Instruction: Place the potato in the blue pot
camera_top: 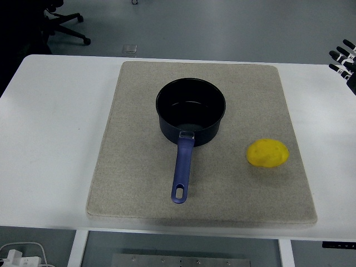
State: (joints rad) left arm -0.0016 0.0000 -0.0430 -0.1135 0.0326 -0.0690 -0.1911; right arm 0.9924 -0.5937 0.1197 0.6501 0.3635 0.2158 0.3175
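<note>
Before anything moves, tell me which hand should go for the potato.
The right hand. It shows at the table's right edge, and the potato lies on the mat's right side, right of the pot. The left hand is out of view.

Setting: office or laboratory test room, not a home kitchen. Evidence: plain white table [50, 122] with a beige mat [133, 183] laid as a work surface; grey smooth floor [222, 28] beyond; wheeled base of a black office chair [64, 25] at top left; white cable and plug [19, 257] under the table's near edge.
</note>
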